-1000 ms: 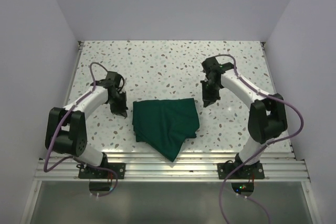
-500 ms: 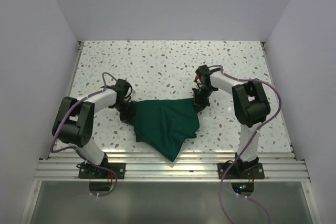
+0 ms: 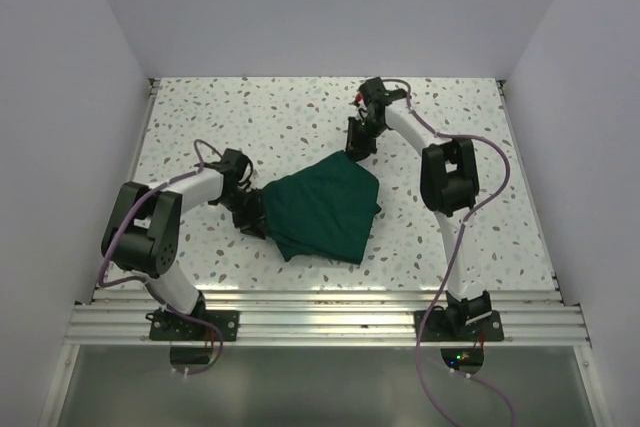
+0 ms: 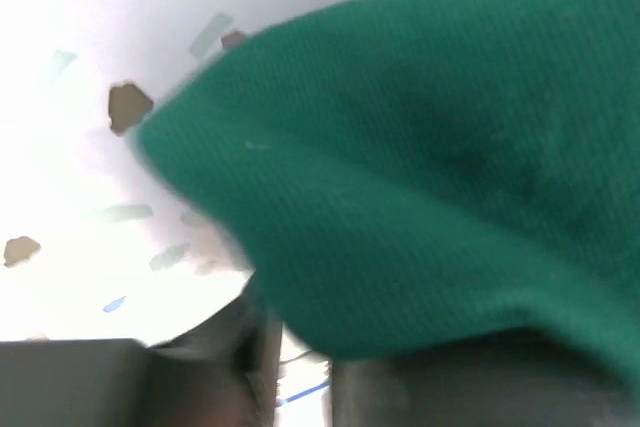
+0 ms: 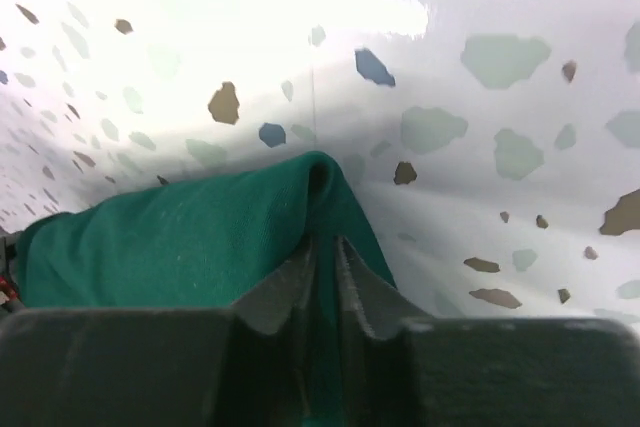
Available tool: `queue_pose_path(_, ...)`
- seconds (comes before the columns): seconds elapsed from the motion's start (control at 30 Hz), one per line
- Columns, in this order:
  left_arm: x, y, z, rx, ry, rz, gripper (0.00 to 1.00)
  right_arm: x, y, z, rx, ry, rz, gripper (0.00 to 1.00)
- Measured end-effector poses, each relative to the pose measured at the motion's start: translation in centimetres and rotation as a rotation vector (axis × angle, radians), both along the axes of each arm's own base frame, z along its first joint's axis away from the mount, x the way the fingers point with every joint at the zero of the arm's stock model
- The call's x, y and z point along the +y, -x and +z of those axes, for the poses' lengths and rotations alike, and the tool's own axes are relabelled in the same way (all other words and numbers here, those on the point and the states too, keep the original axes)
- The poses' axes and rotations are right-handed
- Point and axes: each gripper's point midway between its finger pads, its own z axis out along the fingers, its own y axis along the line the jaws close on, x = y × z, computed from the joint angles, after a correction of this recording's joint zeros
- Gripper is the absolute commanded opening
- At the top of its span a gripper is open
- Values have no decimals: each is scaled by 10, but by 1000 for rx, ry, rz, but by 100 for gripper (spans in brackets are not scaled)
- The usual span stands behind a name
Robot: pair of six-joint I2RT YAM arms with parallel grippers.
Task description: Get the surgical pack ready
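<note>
The surgical pack shows only as a dark green cloth (image 3: 322, 207), bunched in the middle of the speckled table (image 3: 250, 117). My right gripper (image 3: 358, 143) is at the cloth's far corner. In the right wrist view this gripper (image 5: 325, 247) is slightly open at a raised fold of the cloth (image 5: 180, 237). My left gripper (image 3: 252, 219) sits low at the cloth's left edge. In the left wrist view the cloth (image 4: 420, 167) drapes over the tips of that gripper (image 4: 300, 337). A narrow bare slit shows between its fingers.
White walls close the table in on the left, the back and the right. An aluminium rail (image 3: 320, 322) runs along the near edge. The right arm's elbow (image 3: 445, 175) stands just right of the cloth.
My right gripper has moved toward the back wall, dragging the cloth's corner with it. The cloth's near point has drawn in. The left gripper stays at the left edge, its fingers slightly parted.
</note>
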Motion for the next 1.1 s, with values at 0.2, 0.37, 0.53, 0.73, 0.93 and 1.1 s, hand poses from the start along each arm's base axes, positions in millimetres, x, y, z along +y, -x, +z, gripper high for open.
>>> queue_pose_path(0.2,18,19,7,-31,-17,39,48,-35,-12,2,-28,86,-24,63)
queue_pose_path(0.37,34,26,34,-124,-12,80,64,-86,-23,15,-53,60,-103,80)
queue_pose_path(0.53,47,-13,82,-329,-10,119,73,-86,-50,46,-159,-126,-108,77)
queue_pose_path(0.73,44,-63,104,-435,6,123,74,-30,-38,62,-179,-310,27,74)
queue_pose_path(0.93,42,-76,79,-362,-6,121,69,7,-21,65,-154,-369,122,62)
queue_pose_path(1.1,41,-76,67,-322,-5,119,65,8,-21,54,-137,-358,130,54)
